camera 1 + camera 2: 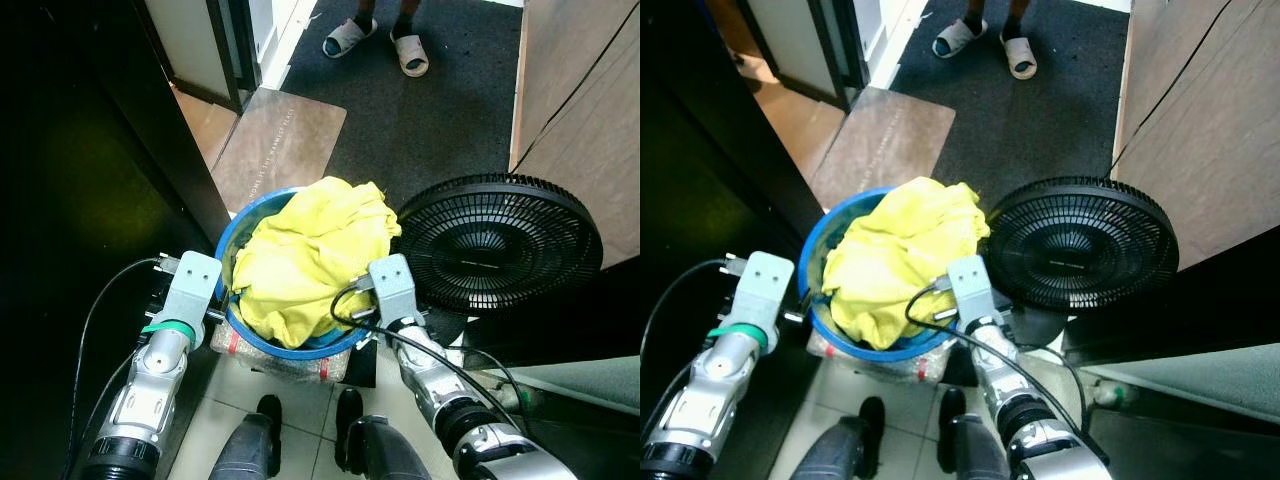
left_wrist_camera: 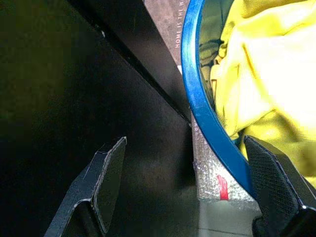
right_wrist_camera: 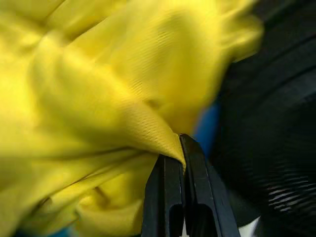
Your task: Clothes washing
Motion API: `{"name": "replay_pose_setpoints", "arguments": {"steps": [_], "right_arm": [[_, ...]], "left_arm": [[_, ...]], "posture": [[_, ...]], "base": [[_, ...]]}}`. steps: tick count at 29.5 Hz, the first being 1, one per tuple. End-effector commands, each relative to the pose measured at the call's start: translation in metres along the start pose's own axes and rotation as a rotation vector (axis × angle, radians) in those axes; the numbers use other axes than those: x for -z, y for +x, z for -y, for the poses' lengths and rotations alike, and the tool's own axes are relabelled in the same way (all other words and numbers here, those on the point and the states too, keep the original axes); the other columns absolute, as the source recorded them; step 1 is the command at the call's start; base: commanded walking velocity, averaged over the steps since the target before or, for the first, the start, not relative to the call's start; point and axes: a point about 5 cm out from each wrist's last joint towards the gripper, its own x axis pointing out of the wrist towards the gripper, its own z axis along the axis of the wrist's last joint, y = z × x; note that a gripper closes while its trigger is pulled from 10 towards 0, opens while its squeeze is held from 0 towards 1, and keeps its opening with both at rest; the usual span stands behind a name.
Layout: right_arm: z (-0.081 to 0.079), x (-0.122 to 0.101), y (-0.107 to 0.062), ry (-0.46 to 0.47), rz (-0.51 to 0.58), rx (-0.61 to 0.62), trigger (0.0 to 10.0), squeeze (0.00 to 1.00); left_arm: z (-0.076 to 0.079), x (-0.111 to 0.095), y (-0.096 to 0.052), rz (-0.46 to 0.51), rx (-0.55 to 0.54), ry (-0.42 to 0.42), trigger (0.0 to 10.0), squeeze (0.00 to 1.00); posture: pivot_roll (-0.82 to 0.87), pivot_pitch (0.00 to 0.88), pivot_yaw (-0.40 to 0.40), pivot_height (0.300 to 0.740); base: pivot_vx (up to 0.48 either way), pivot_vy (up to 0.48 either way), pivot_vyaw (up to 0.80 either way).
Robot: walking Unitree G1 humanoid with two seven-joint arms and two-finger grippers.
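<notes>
Plainly, right tool [image 3: 178,148] pinches fine-mesh yellow cloth [image 1: 310,255] heaped in round blue basin [image 2: 195,94]; left tool [image 2: 190,190] wide, seemingly straddling rim.

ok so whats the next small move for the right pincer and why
Probably lift. The right pincer is shut on a fold of the yellow cloth, which is still heaped in the blue basin, so raising it should draw the cloth out.

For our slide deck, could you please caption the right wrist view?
Right gripper pinches a fold of yellow cloth beside the black fan.
</notes>
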Motion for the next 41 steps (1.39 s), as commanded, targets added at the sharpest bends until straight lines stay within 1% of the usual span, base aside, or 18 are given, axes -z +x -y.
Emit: {"name": "replay_pose_setpoints", "arguments": {"steps": [1, 5, 6, 7, 8, 9, 11, 15, 16, 19, 21, 23, 24, 27, 29, 31, 36, 41], "right_arm": [[0.013, -0.001, -0.004, 0.056, 0.043, 0.072, 0.0, 0.0], [0.026, -0.013, -0.003, 0.078, 0.112, 0.119, 0.0, 0.0], [0.05, -0.04, -0.001, 0.155, 0.235, 0.174, 2.5, 0.0], [0.05, -0.04, -0.001, 0.155, 0.235, 0.174, 2.5, 0.0], [0.069, -0.065, -0.002, 0.213, 0.343, 0.202, 10.0, 0.0], [0.069, -0.065, -0.002, 0.213, 0.343, 0.202, 10.0, 0.0], [0.095, -0.103, -0.008, 0.278, 0.503, 0.235, 10.0, 0.0], [0.103, -0.122, -0.012, 0.293, 0.577, 0.243, 10.0, 0.0], [0.108, -0.14, -0.019, 0.275, 0.648, 0.247, 10.0, 0.0], [0.112, -0.153, -0.026, 0.205, 0.703, 0.253, 10.0, 0.0], [0.116, -0.161, -0.045, 0.064, 0.755, 0.284, 10.0, 0.0], [0.116, -0.161, -0.045, 0.064, 0.755, 0.284, 10.0, 0.0], [0.117, -0.163, -0.055, 0.024, 0.768, 0.306, 10.0, 0.0], [0.121, -0.165, -0.066, 0.008, 0.782, 0.333, 10.0, 0.0], [0.128, -0.181, -0.08, 0.057, 0.842, 0.378, 10.0, 0.0], [0.129, -0.194, -0.083, 0.102, 0.884, 0.38, 10.0, 0.0], [0.115, -0.229, -0.084, 0.138, 0.982, 0.315, 10.0, 0.0], [0.09, -0.228, -0.08, 0.075, 0.969, 0.254, 10.0, 0.0]], "left_arm": [[-0.002, 0.02, -0.006, -0.066, 0.006, 0.011, 10.0, 0.0], [-0.004, 0.02, -0.006, -0.066, 0.004, 0.012, 10.0, 0.0], [-0.005, 0.02, -0.006, -0.065, 0.008, 0.014, 10.0, 0.0], [-0.005, 0.02, -0.006, -0.065, 0.008, 0.014, 10.0, 0.0], [-0.005, 0.02, -0.005, -0.064, 0.013, 0.012, 10.0, 0.0], [-0.005, 0.02, -0.005, -0.064, 0.013, 0.012, 10.0, 0.0], [-0.003, 0.019, -0.003, -0.058, 0.029, 0.006, 10.0, 0.0], [0.001, 0.016, -0.002, -0.045, 0.044, 0.001, 10.0, 0.0], [0.004, 0.009, -0.001, -0.022, 0.062, -0.01, 10.0, 0.0], [0.005, -0.002, -0.001, 0.013, 0.083, -0.028, 10.0, 0.0], [0.005, -0.034, -0.004, 0.118, 0.137, -0.089, 10.0, 0.0], [0.005, -0.034, -0.004, 0.118, 0.137, -0.089, 10.0, 0.0], [0.005, -0.054, -0.009, 0.179, 0.166, -0.119, 10.0, 0.0], [0.004, -0.073, -0.012, 0.239, 0.19, -0.154, 10.0, 0.0], [0.002, -0.105, -0.015, 0.332, 0.217, -0.214, 10.0, 0.0], [0.004, -0.118, -0.015, 0.367, 0.23, -0.24, 10.0, 0.0], [0.01, -0.138, -0.013, 0.425, 0.26, -0.26, 10.0, 0.0], [0.012, -0.143, -0.016, 0.446, 0.265, -0.248, 10.0, 0.0]], "posture": [[0.18, 0.45, 0.082, 0.74], [0.18, 0.443, 0.083, 0.74], [0.16, 0.373, 0.094, 0.74], [0.16, 0.373, 0.094, 0.74], [0.15, 0.344, 0.098, 0.74], [0.15, 0.344, 0.098, 0.74], [0.14, 0.297, 0.103, 0.74], [0.13, 0.256, 0.104, 0.74], [0.12, 0.225, 0.105, 0.74], [0.12, 0.205, 0.105, 0.74], [0.11, 0.155, 0.096, 0.74], [0.11, 0.155, 0.096, 0.74], [0.11, 0.144, 0.094, 0.74], [0.1, 0.113, 0.09, 0.74], [0.09, 0.069, 0.09, 0.74], [0.09, 0.052, 0.093, 0.74], [0.09, 0.022, 0.091, 0.74], [0.09, 0.008, 0.076, 0.74]], "base": [[0.0, 0.0, 0.0], [0.0, 0.0, 0.0], [0.0, 0.0, 0.0], [0.0, 0.0, 0.0], [0.0, 0.0, 0.0], [0.0, 0.0, 0.0], [0.0, 0.0, 0.0], [0.0, 0.0, 0.0], [0.0, 0.0, 0.0], [0.0, 0.0, 0.0], [0.0, 0.0, 0.0], [0.0, 0.0, 0.0], [0.0, 0.0, 0.0], [0.0, 0.0, 0.0], [0.0, 0.0, 0.0], [0.0, 0.0, 0.0], [0.0, 0.0, 0.0], [0.0, 0.0, 0.0]]}}
